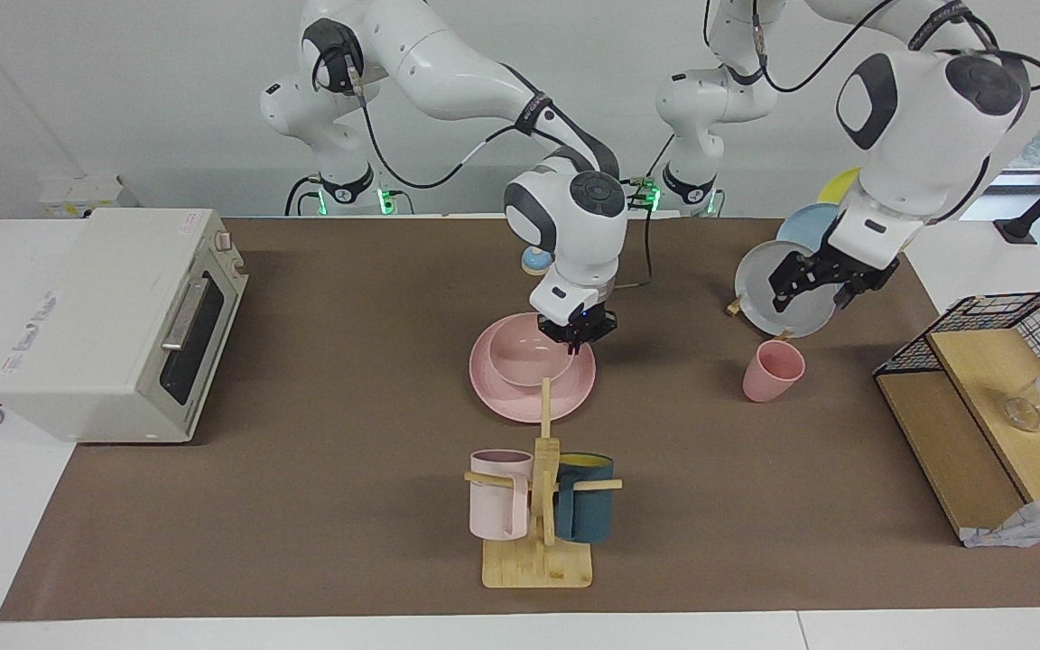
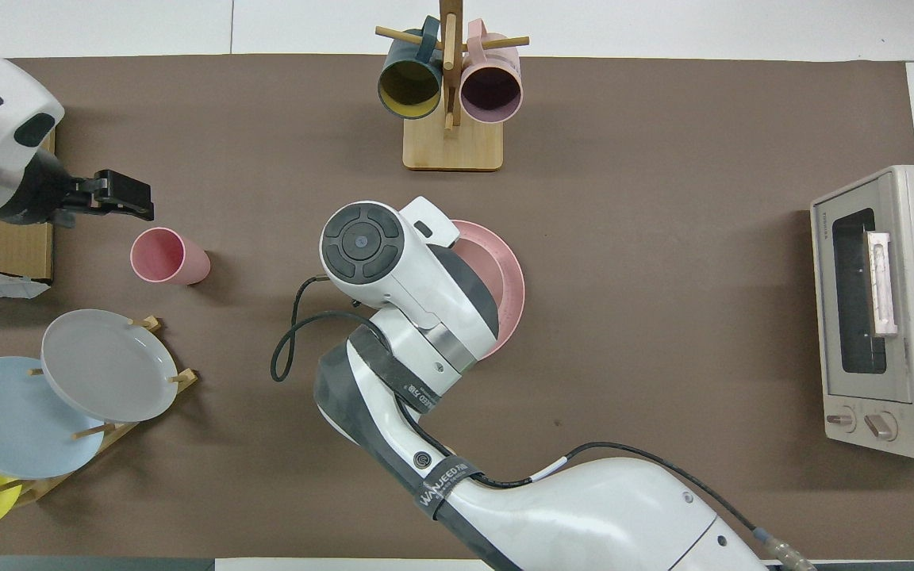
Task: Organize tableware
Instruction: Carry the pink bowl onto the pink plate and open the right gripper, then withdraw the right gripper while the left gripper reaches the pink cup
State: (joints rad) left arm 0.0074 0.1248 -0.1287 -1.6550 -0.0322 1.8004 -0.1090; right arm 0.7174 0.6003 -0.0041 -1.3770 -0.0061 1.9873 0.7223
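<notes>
Mid-desk, right gripper (image 1: 580,337) pinching pink bowl (image 1: 531,359) rim on plate (image 1: 502,397): release gently, centred. Left gripper (image 1: 812,284) spread above cup (image 1: 772,370), moving

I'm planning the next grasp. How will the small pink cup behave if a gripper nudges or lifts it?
The pink cup stands upright, base narrower than its mouth, so a high sideways nudge would probably tip it. Being round, it would likely roll once down. It has no handle and looks matte, so a squeeze on the wall probably holds. The left gripper is moving over it.

Pink plate (image 1: 502,397), bowl (image 1: 529,357) and cup (image 1: 771,372); teal mug (image 1: 585,515).
</notes>
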